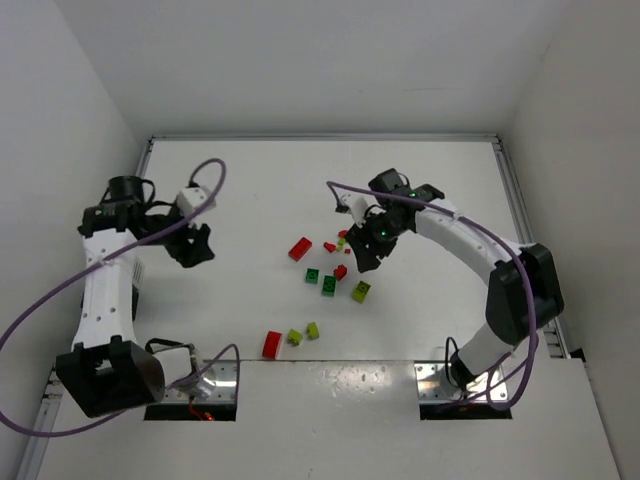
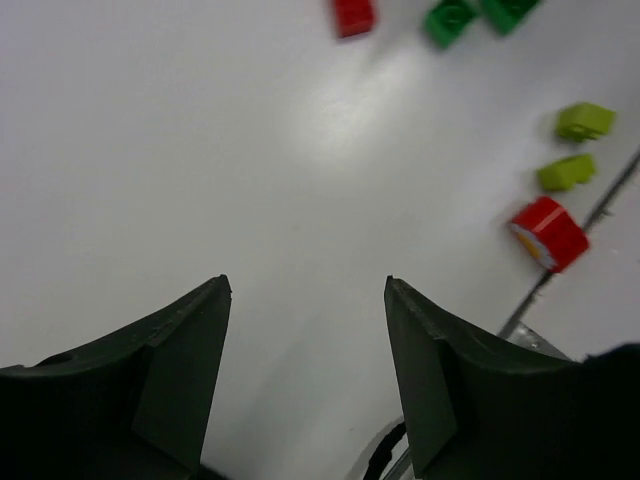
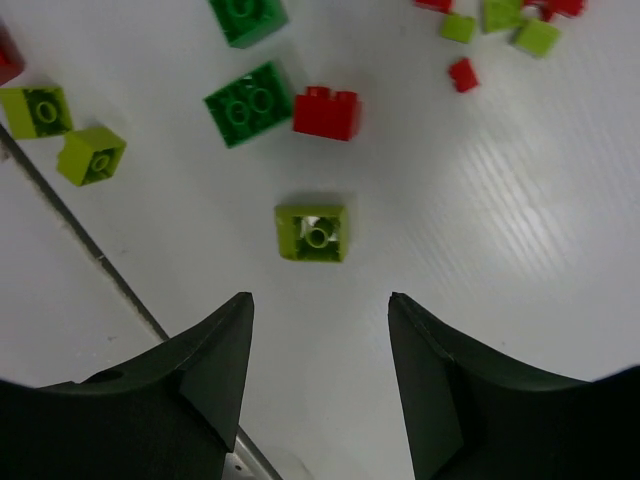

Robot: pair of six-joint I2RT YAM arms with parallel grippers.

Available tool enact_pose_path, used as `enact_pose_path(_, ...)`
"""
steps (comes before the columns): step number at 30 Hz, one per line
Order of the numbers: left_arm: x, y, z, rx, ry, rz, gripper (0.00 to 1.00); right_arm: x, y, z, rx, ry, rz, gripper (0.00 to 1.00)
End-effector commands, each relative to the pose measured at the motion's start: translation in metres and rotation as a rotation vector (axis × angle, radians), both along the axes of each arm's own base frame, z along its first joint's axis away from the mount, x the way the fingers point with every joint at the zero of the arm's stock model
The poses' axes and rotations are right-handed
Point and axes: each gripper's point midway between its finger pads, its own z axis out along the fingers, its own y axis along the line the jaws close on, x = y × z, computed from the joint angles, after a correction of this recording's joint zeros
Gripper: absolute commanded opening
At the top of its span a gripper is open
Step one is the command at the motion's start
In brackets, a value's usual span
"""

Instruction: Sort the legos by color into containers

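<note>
Two dark green legos (image 1: 329, 285), three big red legos (image 1: 300, 248) and three big lime legos (image 1: 360, 291) lie loose on the table (image 1: 250, 190); tiny bits (image 1: 343, 240) too small to count. Left gripper (image 2: 307, 285) and right gripper (image 3: 320, 300) both parted, holding nothing.

The legos (image 1: 328, 284) lie scattered at the middle of the table (image 1: 250, 190); the left gripper (image 1: 190, 250) hangs at their 9 o'clock, well apart; the right gripper (image 1: 362, 258) stands over their 2 o'clock edge; three bricks (image 1: 294, 337) lie at 7 o'clock, toward the arms; in the right wrist view one brick (image 3: 312, 232) lies at 12 o'clock from the fingers.
</note>
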Motion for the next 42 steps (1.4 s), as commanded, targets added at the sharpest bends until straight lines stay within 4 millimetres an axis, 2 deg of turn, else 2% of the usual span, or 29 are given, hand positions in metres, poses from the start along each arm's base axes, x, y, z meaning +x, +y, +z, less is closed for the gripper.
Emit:
enact_pose_path(1,-0.033,-0.061,0.002,-0.095,-0.013,-0.273,0.68,-0.011,0.021,-0.005,0.019,0.005,0.085,0.57)
enact_pose_path(2,-0.047,-0.086,-0.005,-0.121,0.019,-0.364,0.68,-0.008,0.021,-0.011,0.012,0.008,0.065,0.57)
enact_pose_path(4,-0.047,-0.110,-0.003,-0.148,-0.026,-0.435,0.68,-0.009,0.023,-0.015,0.018,0.042,0.006,0.57)
enact_pose_path(5,-0.048,-0.120,-0.005,-0.159,-0.022,-0.460,0.68,-0.005,0.017,-0.014,0.033,0.063,-0.048,0.57)
enact_pose_path(6,-0.060,-0.140,-0.012,-0.184,0.022,-0.509,0.68,0.001,0.014,-0.014,0.027,0.055,-0.085,0.57)
enact_pose_path(7,-0.053,-0.150,-0.012,-0.178,-0.017,-0.533,0.68,0.010,0.009,-0.015,0.016,0.036,-0.125,0.57)
enact_pose_path(8,-0.053,-0.160,-0.015,-0.180,-0.010,-0.553,0.68,0.016,-0.005,-0.018,-0.013,0.028,-0.216,0.57)
enact_pose_path(9,-0.065,-0.179,-0.018,-0.187,0.020,-0.607,0.68,0.024,-0.011,-0.013,-0.005,-0.004,-0.258,0.57)
enact_pose_path(10,-0.059,-0.188,-0.027,-0.161,0.012,-0.620,0.68,0.030,-0.026,-0.017,-0.027,0.004,-0.330,0.57)
enact_pose_path(11,-0.061,-0.197,-0.029,-0.150,0.006,-0.646,0.68,0.034,-0.034,-0.013,-0.026,-0.006,-0.364,0.57)
enact_pose_path(12,-0.072,-0.213,-0.036,-0.139,0.027,-0.692,0.68,0.034,-0.041,-0.011,-0.023,-0.011,-0.384,0.57)
enact_pose_path(13,-0.075,-0.219,-0.044,-0.120,0.028,-0.711,0.68,0.033,-0.048,-0.013,-0.026,-0.007,-0.402,0.57)
enact_pose_path(14,-0.067,-0.228,-0.044,-0.093,-0.021,-0.721,0.68,0.033,-0.053,-0.012,-0.024,-0.009,-0.418,0.57)
enact_pose_path(15,-0.076,-0.238,-0.058,-0.072,0.007,-0.767,0.68,0.037,-0.064,-0.010,-0.023,-0.021,-0.460,0.57)
enact_pose_path(16,-0.073,-0.244,-0.063,-0.050,-0.006,-0.774,0.67,0.036,-0.069,-0.007,-0.018,-0.030,-0.476,0.57)
enact_pose_path(18,-0.074,-0.252,-0.073,-0.029,0.008,-0.828,0.67,0.039,-0.088,-0.005,-0.034,-0.048,-0.531,0.57)
enact_pose_path(19,-0.073,-0.257,-0.086,-0.005,0.029,-0.865,0.67,0.040,-0.098,-0.006,-0.057,-0.057,-0.568,0.57)
enact_pose_path(21,-0.067,-0.262,-0.095,0.012,0.043,-0.886,0.67,0.041,-0.118,-0.006,-0.087,-0.058,-0.627,0.57)
enact_pose_path(22,-0.062,-0.269,-0.094,0.017,0.024,-0.911,0.66,0.037,-0.124,-0.007,-0.097,-0.040,-0.642,0.57)
enact_pose_path(24,-0.054,-0.273,-0.108,0.046,0.053,-0.919,0.66,0.033,-0.135,-0.004,-0.099,-0.046,-0.665,0.57)
enact_pose_path(25,-0.045,-0.277,-0.106,0.056,0.031,-0.927,0.66,0.030,-0.133,-0.003,-0.086,-0.044,-0.659,0.57)
enact_pose_path(27,-0.037,-0.280,-0.120,0.085,0.055,-0.928,0.66,0.029,-0.139,-0.002,-0.074,-0.054,-0.674,0.57)
enact_pose_path(28,-0.025,-0.281,-0.118,0.100,0.032,-0.908,0.66,0.028,-0.138,0.001,-0.062,-0.059,-0.671,0.57)
enact_pose_path(30,-0.015,-0.287,-0.123,0.113,0.025,-0.909,0.66,0.029,-0.139,0.001,-0.054,-0.056,-0.676,0.57)
enact_pose_path(34,0.006,-0.284,-0.133,0.157,0.005,-0.875,0.74,0.027,-0.139,-0.001,-0.033,-0.027,-0.671,0.57)
enact_pose_path(36,0.011,-0.281,-0.141,0.170,0.024,-0.861,0.80,0.026,-0.137,-0.004,-0.026,-0.013,-0.666,0.58)
enact_pose_path(42,0.022,-0.269,-0.163,0.219,0.059,-0.832,0.81,0.023,-0.134,-0.002,0.013,0.012,-0.654,0.58)
